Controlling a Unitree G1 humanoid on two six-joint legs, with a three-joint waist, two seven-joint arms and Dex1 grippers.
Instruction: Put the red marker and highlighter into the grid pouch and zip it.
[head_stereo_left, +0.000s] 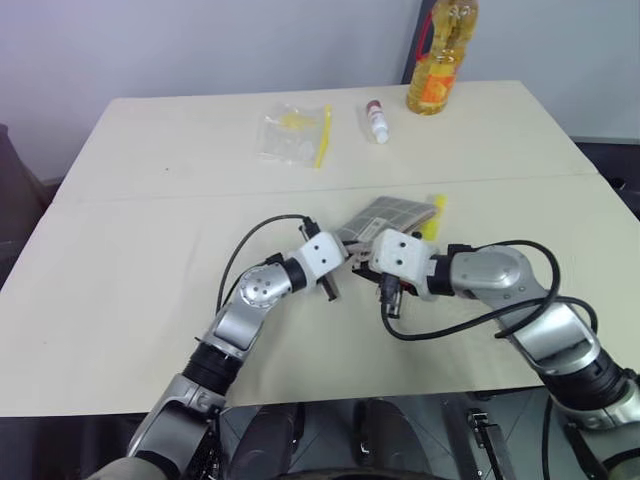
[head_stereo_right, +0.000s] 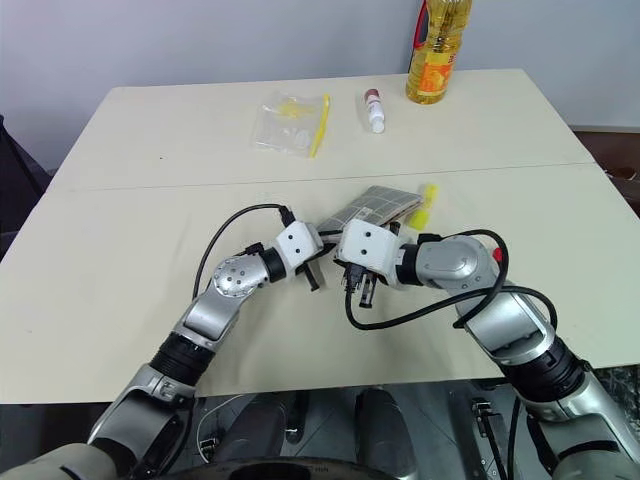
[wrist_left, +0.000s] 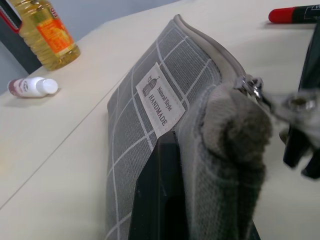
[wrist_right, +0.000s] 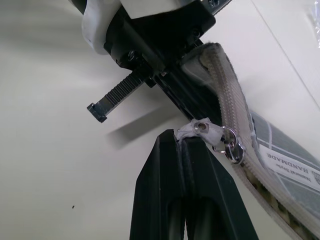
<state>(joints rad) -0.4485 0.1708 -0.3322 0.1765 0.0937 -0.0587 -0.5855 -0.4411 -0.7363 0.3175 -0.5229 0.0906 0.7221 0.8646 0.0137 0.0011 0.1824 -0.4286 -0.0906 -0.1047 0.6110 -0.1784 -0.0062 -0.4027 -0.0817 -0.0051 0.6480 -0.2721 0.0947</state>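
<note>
The grid pouch (wrist_left: 150, 100), grey with white lines and a "HANDMADE" label, lies tilted between both grippers. The left gripper (head_stereo_left: 332, 284) is clamped on its end; the right gripper (wrist_right: 186, 142) pinches the zipper pull (wrist_right: 207, 131). The highlighter (head_stereo_left: 433, 216) lies just beyond the pouch, and the red marker (wrist_left: 295, 14) lies past the right gripper. Both forearms converge low over the table (head_stereo_left: 120, 260).

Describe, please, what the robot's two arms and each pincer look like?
Both arms are silver-grey metal with black joints, ending in boxy white wrist housings. A loose black cable loops along each. The left pincer and right pincer each have two slim black fingers.
</note>
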